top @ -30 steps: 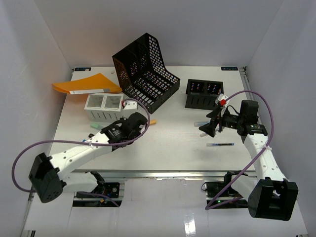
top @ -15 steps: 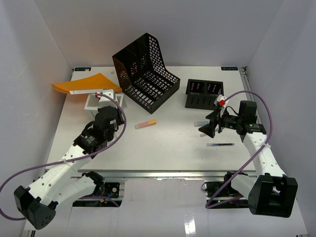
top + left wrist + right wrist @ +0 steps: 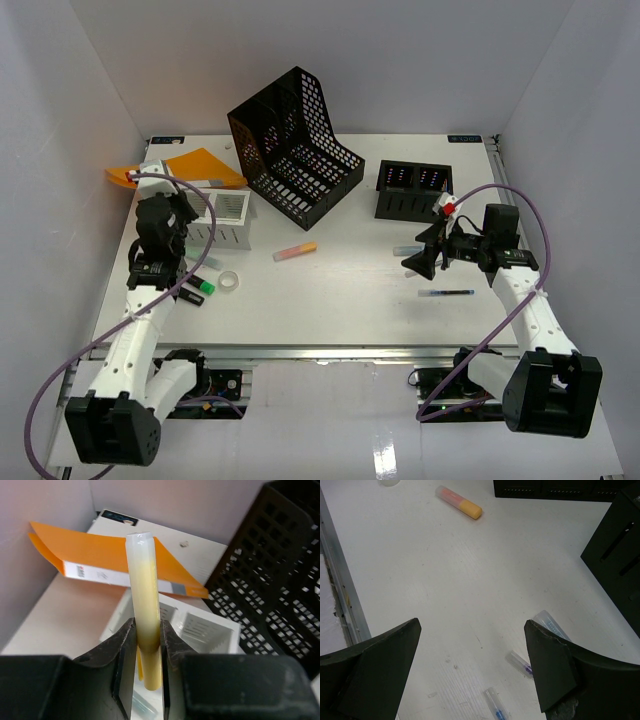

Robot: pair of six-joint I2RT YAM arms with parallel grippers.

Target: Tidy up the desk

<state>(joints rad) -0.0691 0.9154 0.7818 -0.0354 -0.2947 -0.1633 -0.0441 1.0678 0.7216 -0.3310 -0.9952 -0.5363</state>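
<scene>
Far left now: left gripper (image 3: 148, 635), clamping a yellow marker (image 3: 142, 580), has swung over the white organizer (image 3: 232, 238), likely for drop-off; right gripper (image 3: 471, 630) gapes empty.

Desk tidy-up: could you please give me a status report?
Left claw shut on yellow marker, by white bin. Right claw open, empty. Desk: orange marker, pen loose.

Left wrist view: black rack (image 3: 270, 580) cut off at 3 o'clock; left tool (image 3: 149, 630) hides part of the white organizer (image 3: 225, 630).
</scene>
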